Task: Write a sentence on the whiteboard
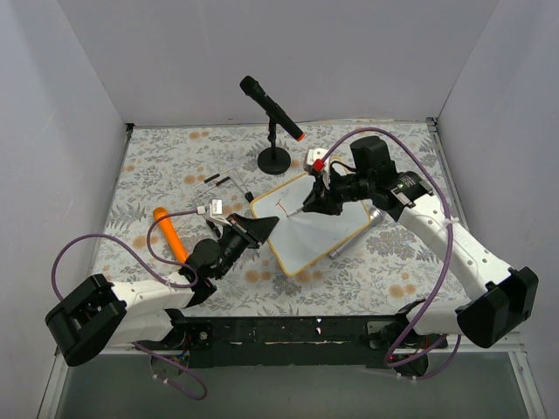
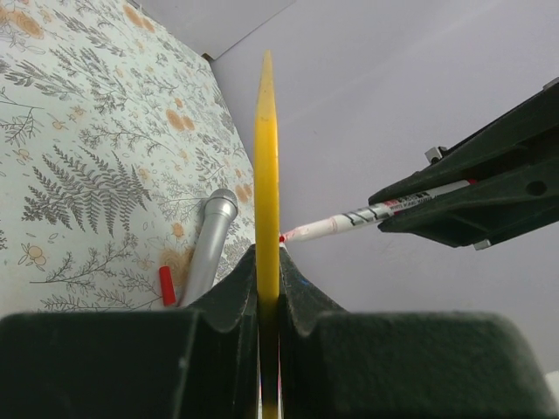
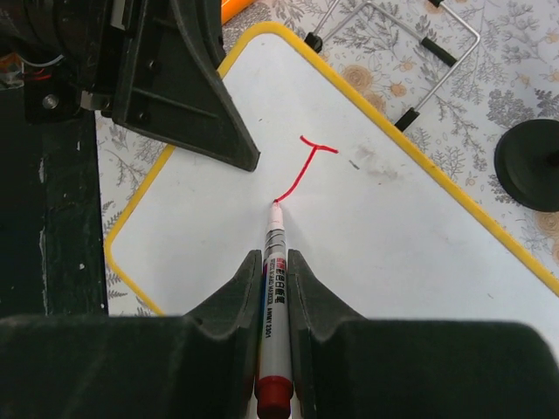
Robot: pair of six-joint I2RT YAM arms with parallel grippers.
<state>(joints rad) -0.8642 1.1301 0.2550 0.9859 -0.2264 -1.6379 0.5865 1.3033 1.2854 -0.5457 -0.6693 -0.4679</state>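
The whiteboard (image 1: 319,231) has a yellow frame and lies tilted at the table's middle. My left gripper (image 1: 262,229) is shut on its left edge, which shows as a yellow strip (image 2: 265,157) between the fingers. My right gripper (image 1: 313,205) is shut on a red marker (image 3: 274,297), and the tip touches the board (image 3: 393,227). The only writing is one red stroke (image 3: 301,170), a J-like line with a top bar. It also shows in the top view (image 1: 281,205). The marker (image 2: 376,214) shows in the left wrist view too.
A silver microphone (image 1: 356,231) lies under the board's right side, with a red cap (image 2: 166,285) beside it. A black microphone on a round stand (image 1: 273,160) is behind the board. An orange cylinder (image 1: 169,231) and a wire stand (image 1: 223,182) lie to the left.
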